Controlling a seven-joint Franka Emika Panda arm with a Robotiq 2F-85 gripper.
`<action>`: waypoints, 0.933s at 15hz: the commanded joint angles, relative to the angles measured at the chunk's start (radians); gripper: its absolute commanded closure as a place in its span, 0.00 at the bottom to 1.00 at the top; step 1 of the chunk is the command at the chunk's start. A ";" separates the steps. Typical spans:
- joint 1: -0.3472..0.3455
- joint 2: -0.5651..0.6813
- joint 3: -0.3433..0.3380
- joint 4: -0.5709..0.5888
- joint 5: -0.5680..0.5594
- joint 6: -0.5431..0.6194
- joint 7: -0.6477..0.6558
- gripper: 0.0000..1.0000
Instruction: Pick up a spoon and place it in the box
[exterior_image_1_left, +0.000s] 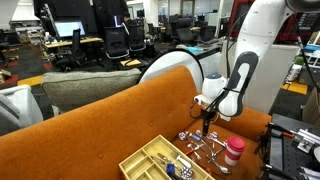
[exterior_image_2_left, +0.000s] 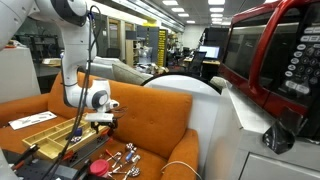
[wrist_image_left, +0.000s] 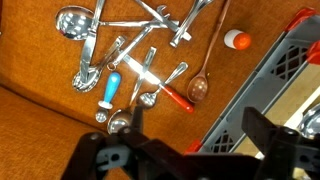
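Note:
A pile of cutlery (exterior_image_1_left: 205, 146) lies on the orange couch seat, and also shows in the other exterior view (exterior_image_2_left: 120, 160). The wrist view shows a big metal spoon (wrist_image_left: 72, 22), a brown spoon (wrist_image_left: 199, 88), a blue-handled piece (wrist_image_left: 110, 92) and a red-handled piece (wrist_image_left: 176, 96). The box, a pale-yellow divided tray (exterior_image_1_left: 148, 158), lies beside the pile; it shows in an exterior view (exterior_image_2_left: 51, 141), and a gray crate's latticed wall shows in the wrist view (wrist_image_left: 262, 82). My gripper (exterior_image_1_left: 207, 122) hangs open and empty well above the pile, near the tray's edge (wrist_image_left: 195, 130).
A pink cup with a red lid (exterior_image_1_left: 234, 150) stands next to the cutlery. The orange couch back (exterior_image_1_left: 110, 115) rises behind. A red microwave (exterior_image_2_left: 270, 60) fills the side of an exterior view.

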 joint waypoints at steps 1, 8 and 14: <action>-0.037 0.148 0.028 0.102 0.006 0.064 0.005 0.00; -0.076 0.402 0.058 0.358 0.014 0.034 0.027 0.00; -0.060 0.462 0.038 0.429 0.006 0.016 0.035 0.00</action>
